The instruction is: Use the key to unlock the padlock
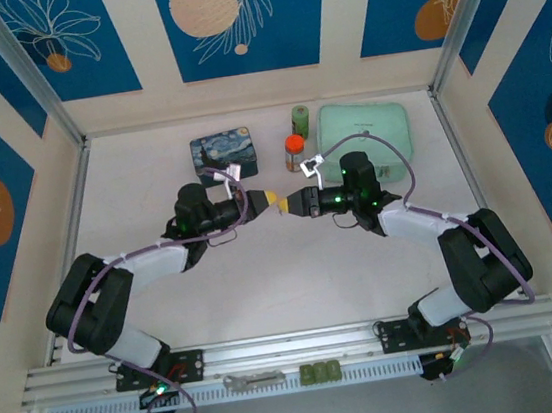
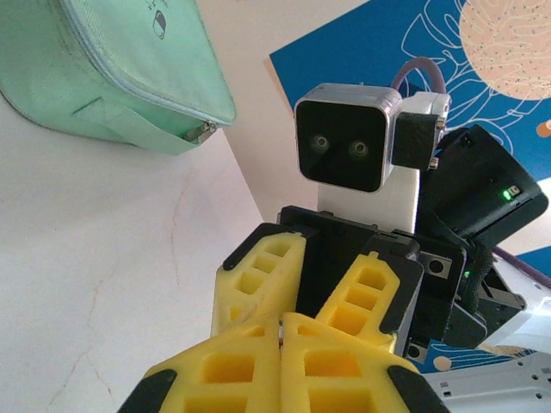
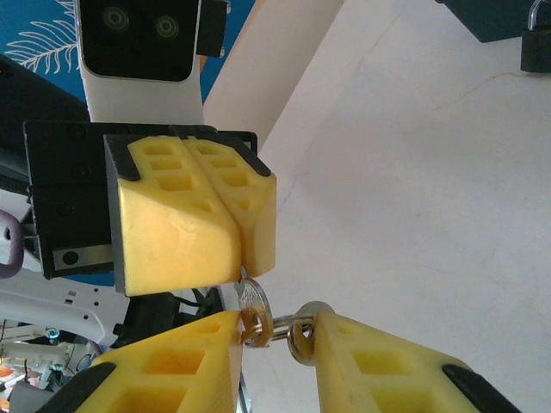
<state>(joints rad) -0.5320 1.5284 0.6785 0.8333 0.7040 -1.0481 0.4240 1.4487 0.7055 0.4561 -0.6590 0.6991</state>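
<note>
My two grippers meet tip to tip above the table's middle, the left gripper point(image 1: 271, 200) facing the right gripper point(image 1: 294, 203). The left gripper point(image 2: 282, 334) is shut, pinching the thin silver blade of the key point(image 3: 254, 308), whose round head sticks out below its fingers point(image 3: 185, 228). A ring links this key to a second small key point(image 3: 301, 337). The right gripper point(image 3: 275, 340) has closed in on this bunch, one finger against each key head. The padlock point(image 3: 535, 43), dark with a silver shackle, lies on the table far off at the top right of the right wrist view.
A starry-night painted box point(image 1: 223, 153), an orange-capped jar point(image 1: 294, 151), a green bottle point(image 1: 300, 119) and a mint zip pouch point(image 1: 363, 135) stand along the back of the table. A flat grey tool point(image 1: 254, 378) and green blocks point(image 1: 320, 372) lie on the front rail.
</note>
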